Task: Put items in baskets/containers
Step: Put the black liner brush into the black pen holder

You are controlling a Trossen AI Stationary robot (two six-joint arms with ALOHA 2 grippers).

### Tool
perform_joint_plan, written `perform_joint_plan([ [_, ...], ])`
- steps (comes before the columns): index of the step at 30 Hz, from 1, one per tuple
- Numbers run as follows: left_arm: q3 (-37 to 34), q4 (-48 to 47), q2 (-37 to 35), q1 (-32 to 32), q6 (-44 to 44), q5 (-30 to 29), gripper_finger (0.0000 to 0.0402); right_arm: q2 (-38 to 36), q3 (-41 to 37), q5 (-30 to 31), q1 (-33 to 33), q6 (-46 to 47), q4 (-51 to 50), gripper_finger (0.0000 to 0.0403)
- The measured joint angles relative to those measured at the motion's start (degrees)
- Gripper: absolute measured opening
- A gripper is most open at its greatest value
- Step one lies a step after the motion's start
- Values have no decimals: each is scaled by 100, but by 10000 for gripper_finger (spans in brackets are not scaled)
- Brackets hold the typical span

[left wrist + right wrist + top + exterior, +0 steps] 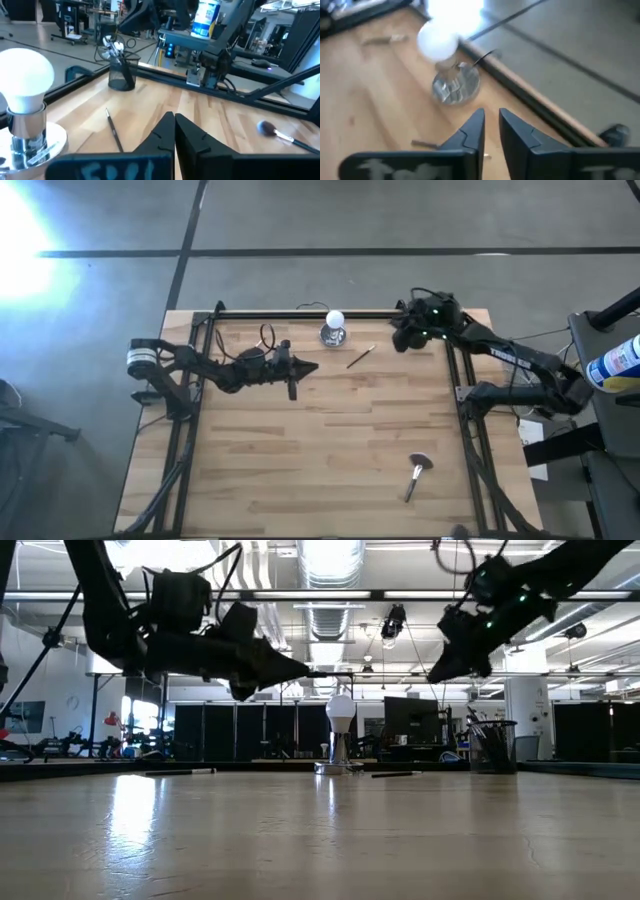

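Black mesh cup (122, 71) beyond left gripper (174, 131), jaws together, empty; right gripper (491, 131), narrowly parted, empty, hovering nearby; slim brush (114, 131) awaits collection.

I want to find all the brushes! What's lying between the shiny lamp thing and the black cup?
In the high view, one thin brush lies on the table between the lamp and the right gripper, which hides the cup.

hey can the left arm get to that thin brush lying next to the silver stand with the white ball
Probably yes. The left gripper, shut, hovers above the table, and the thin brush lies flat on bare wood just beyond it. Only the silver stand is close, off to one side, not between them.
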Motion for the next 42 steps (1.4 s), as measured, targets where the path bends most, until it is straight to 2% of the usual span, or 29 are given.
perform_joint_plan([
  [2,-33,-20,0,29,0,52,5,415,164,-291,-7,-322,-127,43],
  [6,-33,-90,0,49,-6,202,1,1394,601,-413,-7,-1265,-714,47],
  [12,-5,-195,0,47,-55,348,1,2820,1458,-423,4,-2375,-1436,92],
  [18,-5,-221,-2,49,-81,346,1,3788,2344,-424,44,-3379,-2100,132],
  [25,-5,-308,-2,53,-67,339,0,4434,2971,-415,57,-4026,-2844,134],
  [31,-5,-333,-2,54,-33,337,0,4630,2999,-380,195,-4330,-2828,124],
  [37,-5,-368,-2,60,-31,335,0,4715,2906,-94,256,-4490,-2813,120],
  [42,-5,-453,-4,66,-33,331,0,4820,2883,-132,259,-4550,-2809,96],
])
